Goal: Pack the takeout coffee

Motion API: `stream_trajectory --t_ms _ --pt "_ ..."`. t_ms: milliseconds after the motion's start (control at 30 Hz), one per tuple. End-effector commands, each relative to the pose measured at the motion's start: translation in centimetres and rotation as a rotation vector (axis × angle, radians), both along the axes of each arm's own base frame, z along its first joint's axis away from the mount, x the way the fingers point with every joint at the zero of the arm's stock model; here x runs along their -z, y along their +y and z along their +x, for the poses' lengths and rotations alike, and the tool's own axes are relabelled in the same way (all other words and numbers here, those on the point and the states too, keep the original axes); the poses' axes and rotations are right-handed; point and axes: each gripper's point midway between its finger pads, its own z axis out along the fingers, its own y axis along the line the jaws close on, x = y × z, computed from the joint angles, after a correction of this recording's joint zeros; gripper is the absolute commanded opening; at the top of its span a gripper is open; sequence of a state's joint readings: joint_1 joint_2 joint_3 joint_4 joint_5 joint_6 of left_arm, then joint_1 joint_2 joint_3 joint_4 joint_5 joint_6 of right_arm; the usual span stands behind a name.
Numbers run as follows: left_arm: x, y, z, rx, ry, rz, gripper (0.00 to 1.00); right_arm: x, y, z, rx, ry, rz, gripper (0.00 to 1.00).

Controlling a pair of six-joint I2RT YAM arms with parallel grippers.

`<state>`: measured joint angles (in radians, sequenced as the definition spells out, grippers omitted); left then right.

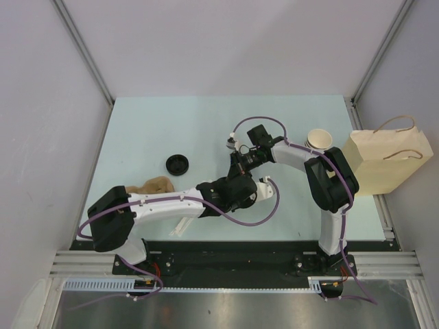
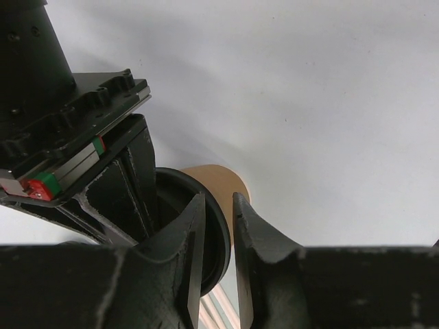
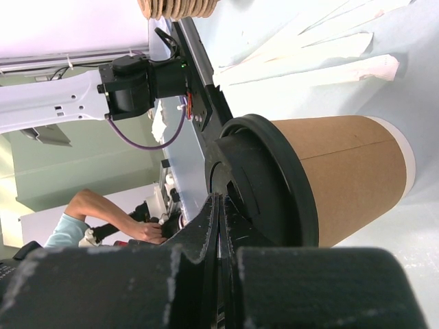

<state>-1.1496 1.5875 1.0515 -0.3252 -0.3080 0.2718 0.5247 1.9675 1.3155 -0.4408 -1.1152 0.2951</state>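
The kraft paper bag (image 1: 387,161), well off to the right of both pincers by the desk (image 1: 158,130) edge, is the biggest worry: light and soft-walled, it would likely buckle or topple if the cup is shoved against its side rather than lowered through the mouth. Next comes the takeout coffee (image 3: 343,178), caught between the two pincers: both are at its lid (image 3: 281,199) alone, so opposed pulls could, I judge, pop the lid off and drop or spill the cup. The left pincer (image 2: 218,205) is parted only narrowly and straddles the lid's rim from above, with a sliver of light beside it, so I cannot tell whether it bites. The right pincer (image 3: 218,202) is drawn to a hairline slit with its tips at the lid's edge, and I cannot tell whether the lip is nipped there. Whether the cup's base rests on the desk is also unclear. The bag is matte tan paper, boxy, with looped cord handles. The cup is a smooth brown paper taper with a faint side seam and a pale band at its base. The lid is black plastic, round, with a raised rim and a sunken centre. Thin pale stirrers (image 1: 180,227) lie on the near side of the left pincer
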Motion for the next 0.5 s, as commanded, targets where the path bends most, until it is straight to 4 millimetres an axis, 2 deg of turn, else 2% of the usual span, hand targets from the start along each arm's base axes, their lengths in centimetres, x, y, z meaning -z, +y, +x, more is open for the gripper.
stream_trajectory --t_ms 0,100,200,233,333,367,433,467 --pt "6.9 4.7 -3.7 0.015 0.225 0.211 0.26 4.5 -0.7 0.8 0.029 -0.076 -0.155 0.00" --pt "6.2 4.1 -4.1 0.032 0.247 0.185 0.25 4.3 -0.4 0.5 0.017 -0.090 -0.153 0.00" --pt "3.1 2.4 -4.0 0.070 0.225 0.076 0.33 3.9 -0.3 0.3 0.008 -0.103 -0.145 0.00" --pt "0.4 1.3 -3.7 0.085 0.196 0.007 0.39 3.6 -0.2 0.3 0.005 -0.109 -0.140 0.00" --pt "-3.4 -0.2 -3.9 0.122 0.190 -0.090 0.47 3.1 0.0 0.1 -0.004 -0.122 -0.125 0.00" --pt "-5.8 -0.8 -3.8 0.132 0.168 -0.149 0.48 2.8 0.1 0.1 -0.005 -0.128 -0.120 0.00" --pt "-7.7 -1.2 -4.5 0.165 0.198 -0.216 0.51 2.4 0.2 0.1 -0.004 -0.137 -0.111 0.00" --pt "-9.5 -1.1 -4.8 0.176 0.190 -0.267 0.52 2.2 0.2 0.1 -0.005 -0.142 -0.105 0.00"
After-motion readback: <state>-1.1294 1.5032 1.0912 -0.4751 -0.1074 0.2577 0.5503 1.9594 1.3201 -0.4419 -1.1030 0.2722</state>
